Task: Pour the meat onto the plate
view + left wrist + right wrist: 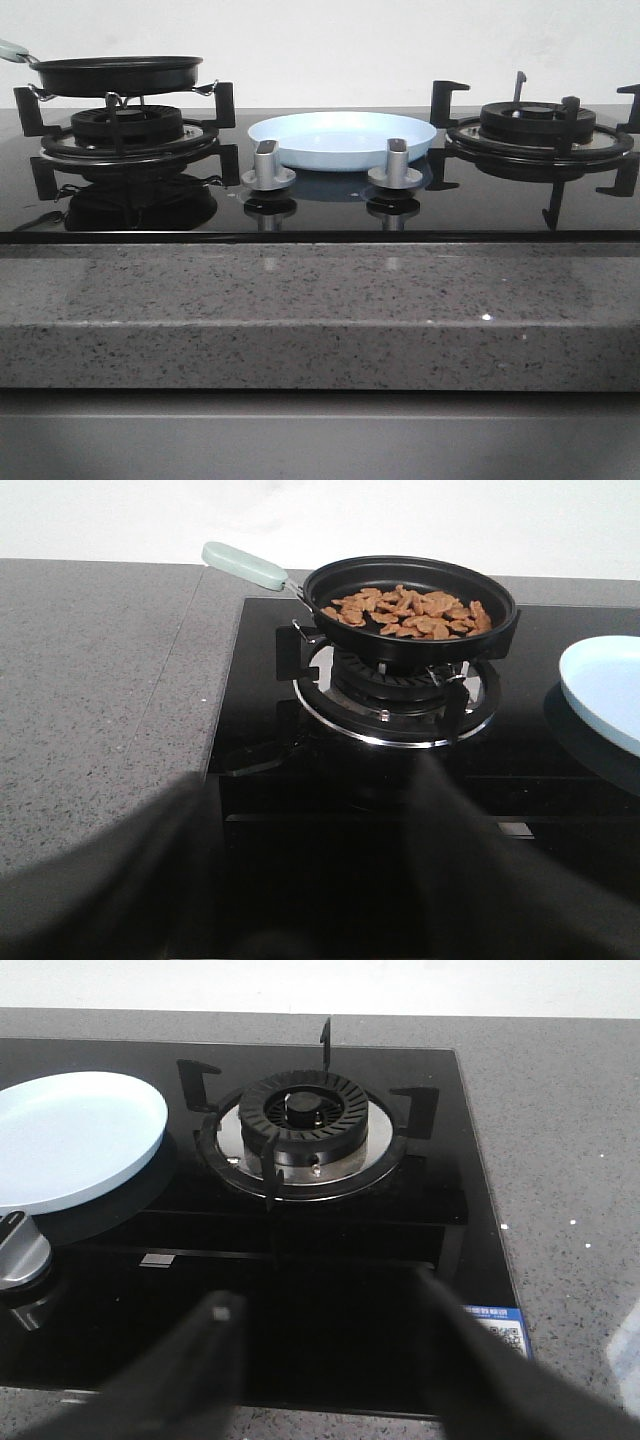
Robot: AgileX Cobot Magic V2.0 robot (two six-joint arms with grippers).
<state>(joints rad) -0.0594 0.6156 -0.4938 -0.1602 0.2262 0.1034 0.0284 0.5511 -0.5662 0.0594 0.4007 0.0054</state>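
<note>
The meat [408, 613], a heap of small tan chunks, lies in a black frying pan [411, 601] with a pale handle [244, 566] on the left burner; from the front only the pan's side [116, 73] shows. The pale-blue plate [341, 139] sits empty on the hob's middle, behind two knobs, and shows partly in both wrist views [606, 688] [72, 1136]. My left gripper [305, 785] hovers open, well short of the pan. My right gripper [330, 1295] is open over the black glass before the right burner. Neither gripper appears in the front view.
A bare right burner [304, 1125] with black pan supports stands beside the plate. Two silver knobs [268, 165] [395, 163] stand in front of the plate. Grey speckled counter [320, 310] runs along the front and on both sides of the black glass hob [330, 780].
</note>
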